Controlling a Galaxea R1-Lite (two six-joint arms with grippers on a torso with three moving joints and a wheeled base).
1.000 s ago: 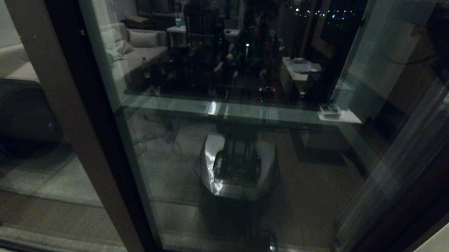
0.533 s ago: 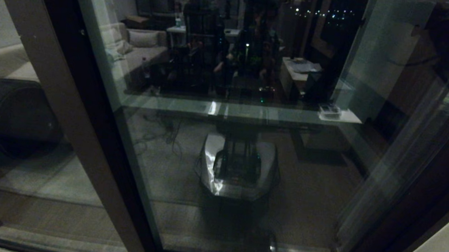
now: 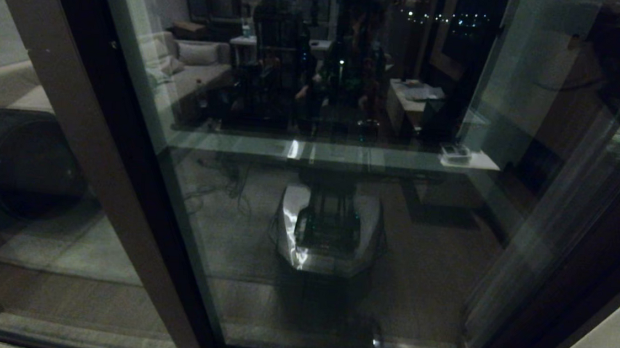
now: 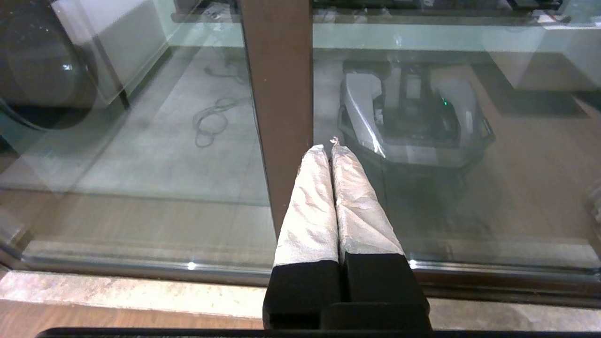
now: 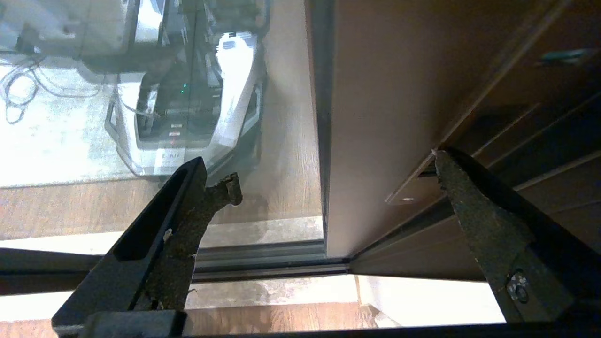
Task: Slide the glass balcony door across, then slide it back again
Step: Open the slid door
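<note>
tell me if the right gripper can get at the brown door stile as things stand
Probably yes. The right gripper is open, its fingers spread on either side of the glass balcony door's brown stile, with nothing between them and the frame.

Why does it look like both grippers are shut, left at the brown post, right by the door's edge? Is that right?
Not quite. The left gripper is shut at the brown post, but the right wrist view shows the right gripper open, its fingers spread either side of the door's edge.

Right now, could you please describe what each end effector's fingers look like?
The left end effector has two long tapered fingers wrapped in crinkled silvery-white covering, on black bases. The right end effector has black fingers faced with rough, worn dark padding; one shows a small screw.
</note>
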